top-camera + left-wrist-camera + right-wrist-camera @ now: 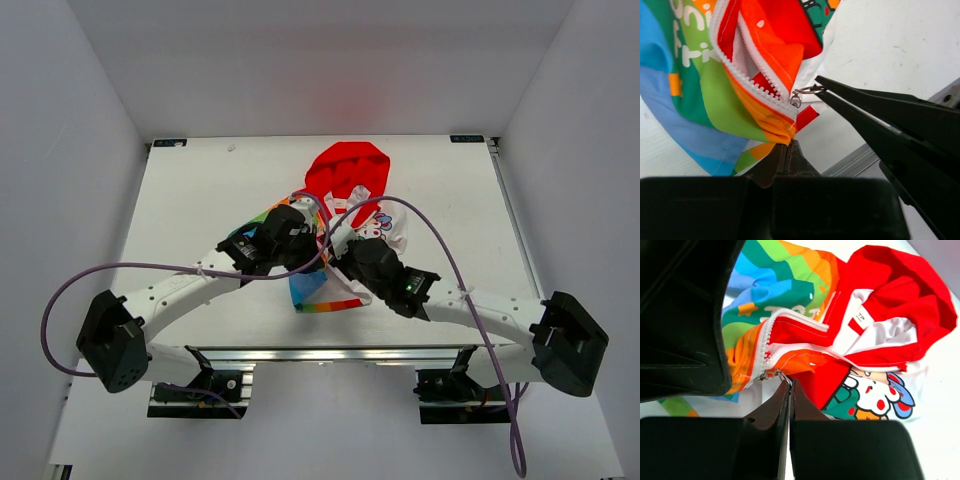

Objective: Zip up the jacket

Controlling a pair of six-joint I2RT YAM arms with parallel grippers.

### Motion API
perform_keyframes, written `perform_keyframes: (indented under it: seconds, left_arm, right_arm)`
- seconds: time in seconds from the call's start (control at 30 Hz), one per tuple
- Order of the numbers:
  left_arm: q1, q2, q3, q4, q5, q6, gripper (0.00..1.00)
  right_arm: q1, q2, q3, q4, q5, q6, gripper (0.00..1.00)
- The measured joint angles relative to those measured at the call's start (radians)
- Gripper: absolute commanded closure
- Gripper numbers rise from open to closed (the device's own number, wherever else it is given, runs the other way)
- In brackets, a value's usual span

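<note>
The jacket (pixel 347 172) lies mid-table, red hood at the far end, rainbow panel (pixel 312 290) near me. Its white zipper (pixel 754 84) is open up most of the front. In the left wrist view my left gripper (pixel 788 145) is shut on the orange bottom hem (pixel 775 131) just below the slider (pixel 796 101). In the right wrist view my right gripper (pixel 791 384) is shut on the metal pull ring (pixel 780 375) of the slider (pixel 761 376). The right fingers (pixel 865 107) reach in from the right. Both grippers (pixel 322 248) meet over the jacket's lower front.
The table's front metal rail (pixel 330 352) runs just in front of the jacket's hem and shows in the left wrist view (pixel 860 157). Purple cables (pixel 432 228) loop over both arms. White walls close in the table on three sides.
</note>
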Motion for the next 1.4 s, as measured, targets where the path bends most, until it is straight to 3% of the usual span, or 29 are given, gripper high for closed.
perform_keyframes:
  seconds: [0.17,0.23,0.27,0.37,0.4,0.6,0.73,0.93,1.17,1.4]
  left_arm:
    - [0.001,0.002,-0.007,-0.021,-0.039,-0.026,1.0]
    - [-0.001,0.015,0.011,-0.05,-0.045,-0.037,0.93]
    - [-0.002,0.024,0.021,-0.061,-0.047,-0.039,0.76]
    - [-0.008,0.045,0.046,-0.106,-0.045,-0.036,0.53]
    - [-0.008,0.048,0.048,-0.121,-0.041,-0.032,0.38]
    - [-0.008,0.018,0.063,-0.188,-0.079,0.057,0.02]
    - [-0.008,-0.104,0.058,-0.167,-0.154,0.164,0.02]
    - [-0.017,-0.325,-0.008,0.032,-0.072,0.38,0.02]
    - [-0.046,-0.177,0.014,0.093,-0.062,0.57,0.02]
    - [-0.108,-0.084,0.023,0.11,-0.162,0.657,0.05]
  right_arm:
    - [-0.023,-0.004,0.024,-0.048,-0.074,-0.003,1.0]
    - [-0.031,-0.029,0.041,-0.121,-0.123,0.003,1.0]
    - [-0.034,-0.044,0.048,-0.151,-0.144,0.009,1.0]
    - [-0.051,-0.092,0.063,-0.243,-0.201,0.03,1.0]
    - [-0.058,-0.103,0.071,-0.271,-0.217,0.04,1.0]
    - [-0.083,-0.107,0.161,-0.435,-0.25,0.109,1.0]
    - [-0.163,-0.092,0.252,-0.506,-0.33,0.152,1.0]
    - [-0.312,-0.005,0.386,-0.565,-0.523,0.201,1.0]
    - [-0.376,0.09,0.509,-0.648,-0.693,0.233,1.0]
    - [-0.423,0.139,0.587,-0.706,-0.793,0.258,1.0]
